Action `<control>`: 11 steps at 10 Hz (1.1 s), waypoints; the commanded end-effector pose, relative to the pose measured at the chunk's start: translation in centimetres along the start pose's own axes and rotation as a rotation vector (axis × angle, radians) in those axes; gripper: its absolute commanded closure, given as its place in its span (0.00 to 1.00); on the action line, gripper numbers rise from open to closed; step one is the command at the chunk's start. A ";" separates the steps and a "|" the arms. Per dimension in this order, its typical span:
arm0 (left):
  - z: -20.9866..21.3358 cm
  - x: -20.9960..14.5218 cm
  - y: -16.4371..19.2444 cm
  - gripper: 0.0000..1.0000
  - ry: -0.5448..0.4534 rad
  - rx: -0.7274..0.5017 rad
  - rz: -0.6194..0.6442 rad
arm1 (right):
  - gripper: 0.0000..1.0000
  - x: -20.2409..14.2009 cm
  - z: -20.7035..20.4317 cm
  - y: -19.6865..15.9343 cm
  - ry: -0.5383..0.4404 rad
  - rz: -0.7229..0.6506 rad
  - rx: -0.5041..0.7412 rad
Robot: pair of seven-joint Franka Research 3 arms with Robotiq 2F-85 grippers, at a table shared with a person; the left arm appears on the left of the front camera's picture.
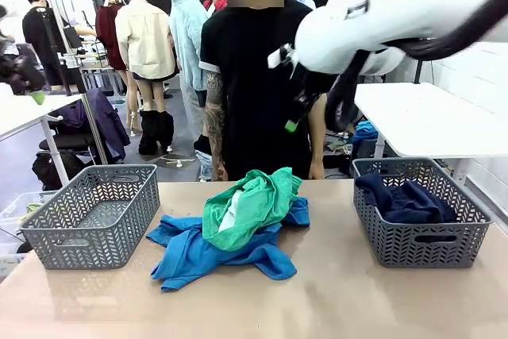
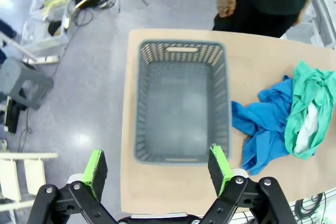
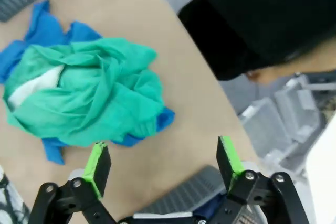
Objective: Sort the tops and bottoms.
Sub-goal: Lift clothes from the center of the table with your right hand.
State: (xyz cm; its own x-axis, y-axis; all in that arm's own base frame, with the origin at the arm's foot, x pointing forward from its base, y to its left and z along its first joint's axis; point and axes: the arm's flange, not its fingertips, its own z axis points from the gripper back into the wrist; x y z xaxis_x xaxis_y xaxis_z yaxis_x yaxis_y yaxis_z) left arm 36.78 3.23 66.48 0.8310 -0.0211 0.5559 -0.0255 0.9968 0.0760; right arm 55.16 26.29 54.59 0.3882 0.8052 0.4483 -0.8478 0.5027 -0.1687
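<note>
A sea-green garment (image 1: 252, 206) with a white inside lies on top of a bright blue garment (image 1: 208, 253) in a heap at mid-table. A dark navy garment (image 1: 406, 201) fills the right grey basket (image 1: 421, 242). My right gripper (image 1: 295, 121) hangs high above the heap, in front of the person. In the right wrist view it (image 3: 163, 160) is open, with the sea-green garment (image 3: 89, 93) and the blue one (image 3: 43, 29) below. My left gripper (image 2: 157, 165) is open too, high above the empty left basket (image 2: 181, 51); the heap's blue garment (image 2: 261, 125) lies beside that basket.
A person in a black shirt (image 1: 252, 85) stands at the table's far edge, arms down. The left grey basket (image 1: 91, 216) is empty. Bare tabletop (image 1: 333, 291) runs along the near edge and between heap and baskets. A white table (image 1: 432, 117) stands behind on the right.
</note>
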 end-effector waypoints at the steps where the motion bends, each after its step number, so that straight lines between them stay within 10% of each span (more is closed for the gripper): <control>1: -1.5 -1.7 2.8 0.00 0.041 -0.011 0.073 | 0.00 2.3 -2.8 -1.7 0.091 0.046 0.092; 5: -0.3 -5.8 9.4 0.00 -0.010 -0.046 0.239 | 0.00 3.2 -11.2 -0.7 0.169 0.058 0.186; 11: 0.0 -5.4 10.1 0.00 0.014 -0.026 0.253 | 0.00 3.5 -14.0 2.3 0.240 -0.010 0.384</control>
State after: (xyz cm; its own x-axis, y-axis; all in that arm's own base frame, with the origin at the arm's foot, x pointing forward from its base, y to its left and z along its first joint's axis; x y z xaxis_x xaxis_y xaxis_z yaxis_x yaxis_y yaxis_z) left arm 31.89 13.32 64.09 0.8087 0.2327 0.5402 -0.2266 0.9708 -0.0791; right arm 59.16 34.22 43.73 0.4039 0.8826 0.2406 -0.9132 0.3738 0.1621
